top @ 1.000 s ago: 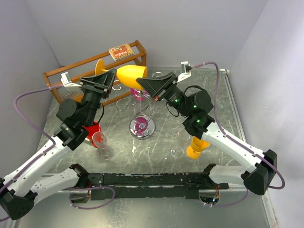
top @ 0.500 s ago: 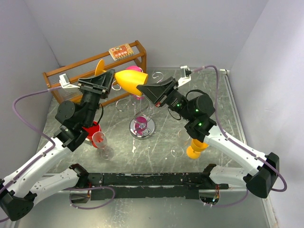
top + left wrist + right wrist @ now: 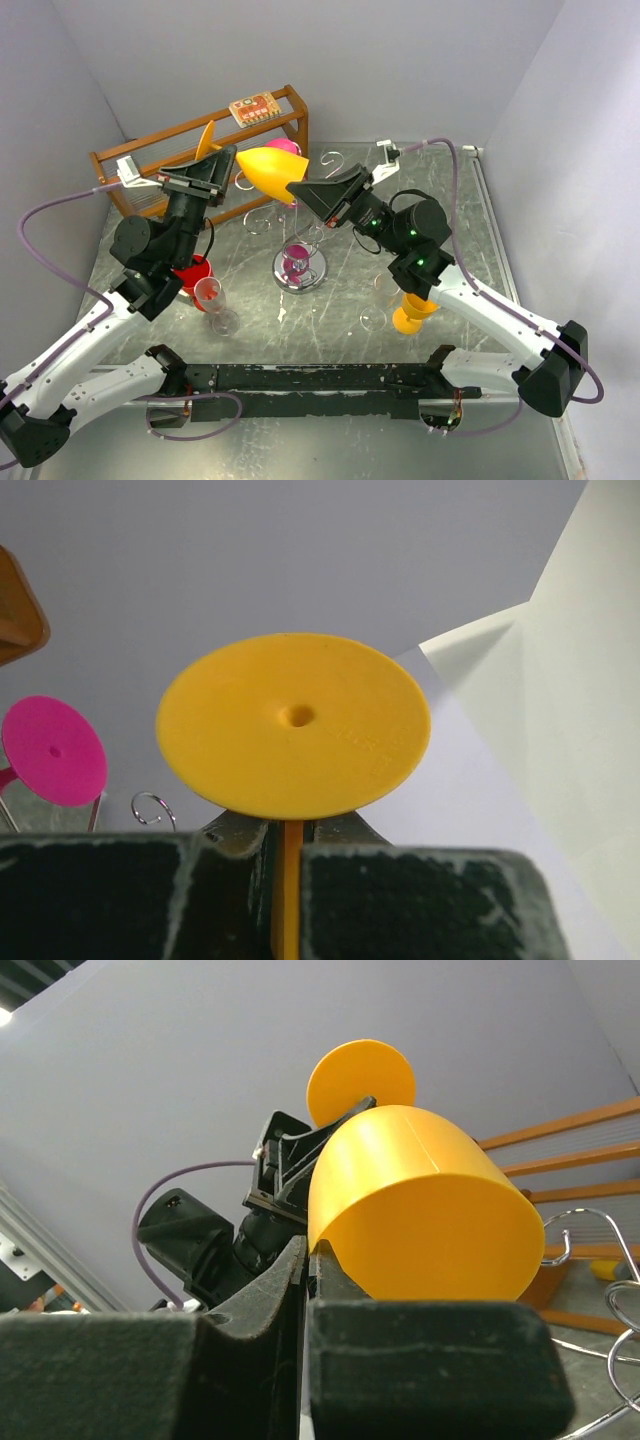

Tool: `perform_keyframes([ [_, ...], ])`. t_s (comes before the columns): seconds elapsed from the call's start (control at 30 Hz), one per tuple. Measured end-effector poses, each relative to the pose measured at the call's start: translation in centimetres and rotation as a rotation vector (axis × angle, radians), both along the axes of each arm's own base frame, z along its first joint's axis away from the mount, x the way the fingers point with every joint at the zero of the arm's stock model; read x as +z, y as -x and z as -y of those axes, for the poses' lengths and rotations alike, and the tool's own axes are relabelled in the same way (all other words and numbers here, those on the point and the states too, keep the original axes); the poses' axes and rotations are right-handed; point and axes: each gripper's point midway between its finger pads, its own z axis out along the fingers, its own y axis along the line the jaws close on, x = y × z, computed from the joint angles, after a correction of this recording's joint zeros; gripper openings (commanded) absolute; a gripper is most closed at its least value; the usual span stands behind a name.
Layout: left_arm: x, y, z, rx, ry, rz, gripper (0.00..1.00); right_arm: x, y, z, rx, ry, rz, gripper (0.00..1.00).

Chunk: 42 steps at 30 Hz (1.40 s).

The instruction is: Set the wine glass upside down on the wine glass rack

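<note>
Up by the rack (image 3: 279,272), toward 12 o'clock from its base, the glass (image 3: 268,166) hung in the air, gripped at both ends. The right gripper (image 3: 302,189) was almost closed, pinching the rim of the bowl (image 3: 420,1210). Farther back, the left gripper (image 3: 224,166) was clamped on the stem (image 3: 287,900) just under the foot (image 3: 293,725). The glass looked like light, stiff, smooth plastic: hard to break but apt to slip, with the stem the surer hold. Its long axis lay near level, mouth toward 4 o'clock and foot toward 10 o'clock.
</note>
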Motion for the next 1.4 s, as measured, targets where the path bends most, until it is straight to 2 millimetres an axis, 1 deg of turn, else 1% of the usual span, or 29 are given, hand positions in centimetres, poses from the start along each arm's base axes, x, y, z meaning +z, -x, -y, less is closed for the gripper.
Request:
perform_keyframes([
  [0.03, 0.0, 0.0, 0.0, 0.005, -0.01, 0.004, 0.07, -0.1, 0.0, 0.0, 0.0, 0.004, -0.003, 0.09],
  [0.07, 0.1, 0.0, 0.0, 0.01, -0.021, 0.009, 0.07, -0.2, -0.1, -0.1, -0.001, 0.007, -0.004, 0.19],
  [0.1, 0.1, 0.0, -0.1, 0.015, -0.03, 0.013, 0.07, -0.3, -0.1, -0.1, -0.003, 0.012, -0.006, 0.28],
  [0.17, 0.2, 0.0, -0.2, 0.033, -0.066, 0.023, 0.07, -0.6, -0.2, -0.1, -0.004, 0.024, -0.013, 0.42],
  [0.23, 0.0, -0.1, -0.2, 0.055, -0.12, 0.026, 0.07, -1.0, -0.2, -0.1, -0.011, 0.044, -0.017, 0.51],
  [0.27, -0.1, -0.2, -0.2, 0.066, -0.149, 0.027, 0.07, -1.1, -0.2, 0.0, -0.014, 0.051, -0.021, 0.53],
  [0.4, 0.4, -0.2, -0.7, 0.13, -0.314, 0.043, 0.07, -2.0, -0.7, 0.4, -0.063, 0.11, -0.033, 0.54],
  [0.5, 1.5, 0.0, -1.5, 0.192, -0.47, 0.069, 0.07, -2.1, -1.1, 0.9, -0.11, 0.161, -0.031, 0.55],
  [0.63, 3.2, 0.7, -2.9, 0.277, -0.669, 0.116, 0.07, -1.1, -1.3, 1.7, -0.157, 0.199, -0.007, 0.55],
  [0.7, 3.0, 0.8, -3.4, 0.306, -0.759, 0.128, 0.07, -0.3, -1.2, 1.9, -0.162, 0.203, 0.01, 0.55],
  [0.77, 2.1, 0.7, -3.8, 0.329, -0.867, 0.128, 0.07, 0.6, -0.9, 1.9, -0.153, 0.206, 0.027, 0.55],
  [0.87, 0.5, 0.6, -4.3, 0.351, -1.007, 0.125, 0.07, 1.3, -0.5, 1.6, -0.13, 0.208, 0.046, 0.56],
  [0.93, -0.6, 0.5, -4.5, 0.357, -1.069, 0.119, 0.07, 1.4, -0.5, 1.1, -0.11, 0.211, 0.052, 0.56],
  [0.97, -1.6, 0.3, -4.5, 0.359, -1.106, 0.111, 0.07, 1.3, -0.5, 0.8, -0.097, 0.216, 0.052, 0.56],
  [1.1, -5.1, 0.0, -4.9, 0.358, -1.219, 0.077, 0.07, 0.6, -0.7, -1.1, -0.026, 0.231, 0.032, 0.55],
  [1.2, -7.1, -0.1, -5.3, 0.362, -1.279, 0.058, 0.07, 0.2, -0.9, -2.6, 0.035, 0.228, -0.001, 0.55],
  [1.3, -8.5, 0.0, -5.7, 0.366, -1.326, 0.054, 0.07, -0.2, -1.2, -4.2, 0.098, 0.216, -0.049, 0.55],
  [1.4, -9.1, 0.1, -5.9, 0.373, -1.35, 0.064, 0.07, -0.5, -1.6, -5.6, 0.141, 0.207, -0.108, 0.54],
])
